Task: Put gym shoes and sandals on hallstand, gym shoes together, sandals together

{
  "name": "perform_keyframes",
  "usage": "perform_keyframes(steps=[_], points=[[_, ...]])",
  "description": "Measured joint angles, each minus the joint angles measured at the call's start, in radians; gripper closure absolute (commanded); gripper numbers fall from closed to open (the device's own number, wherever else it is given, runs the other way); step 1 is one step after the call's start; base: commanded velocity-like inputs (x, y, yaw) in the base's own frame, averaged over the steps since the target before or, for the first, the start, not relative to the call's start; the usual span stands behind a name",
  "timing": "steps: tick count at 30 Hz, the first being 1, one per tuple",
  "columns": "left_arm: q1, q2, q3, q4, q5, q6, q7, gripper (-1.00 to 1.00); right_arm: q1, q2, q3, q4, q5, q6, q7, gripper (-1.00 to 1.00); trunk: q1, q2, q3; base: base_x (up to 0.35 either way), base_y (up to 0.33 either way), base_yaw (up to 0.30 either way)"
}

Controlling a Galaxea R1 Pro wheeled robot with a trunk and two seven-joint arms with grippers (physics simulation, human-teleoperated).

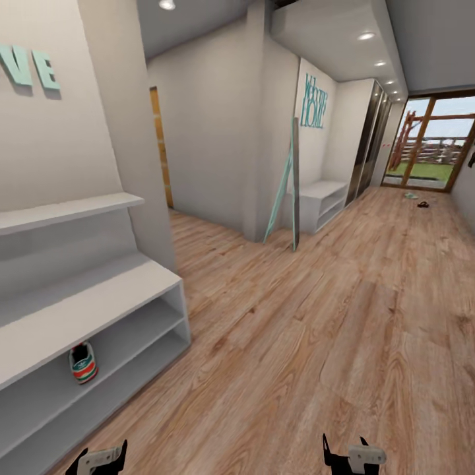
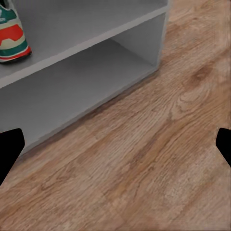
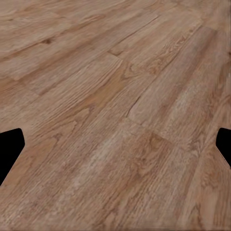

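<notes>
Gym shoe (image 1: 83, 363) one sits on the hallstand's (image 1: 99, 300) upper open shelf; far down the corridor floor (image 1: 316, 330) I see small things, too tiny to name. My left gripper (image 2: 115, 144) and right gripper (image 3: 115, 144) are spread and empty.

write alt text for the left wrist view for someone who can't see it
One gym shoe, heel showing teal, red and white, sits on the upper open shelf of a light grey shoe rack. Wood-grain plank floor spreads in front, with the open left end effector and its dark fingertips at both edges.

White walls (image 1: 211, 132), glass door (image 1: 429, 145).
</notes>
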Motion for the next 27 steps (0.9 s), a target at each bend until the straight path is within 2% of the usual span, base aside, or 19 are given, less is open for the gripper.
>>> perform_keyframes(steps=[4,7,10,27], points=[[0.0,0.0,-0.003,0.002,-0.018,0.0,-0.003,-1.0,0.0,0.0,0.0,0.0,0.0,0.0,0.0,-1.0,0.0,0.0,0.002,0.0,0.0,-0.285],[0.0,0.0,-0.007,0.004,-0.058,0.001,-0.001,-1.0,0.0,0.0,0.0,0.0,0.0,0.0,0.0,-1.0,0.0,0.0,0.004,0.0,0.0,-0.285],[0.0,0.0,-0.007,0.004,-0.069,0.002,0.002,-1.0,0.0,0.0,0.0,0.0,0.0,0.0,0.0,-1.0,0.0,0.0,0.006,0.0,0.0,-0.285],[-0.001,0.0,0.0,0.003,-0.071,0.005,0.008,-1.0,0.0,0.0,0.0,0.0,0.0,0.0,0.0,-1.0,0.0,0.0,0.016,0.022,0.0,-0.285]])
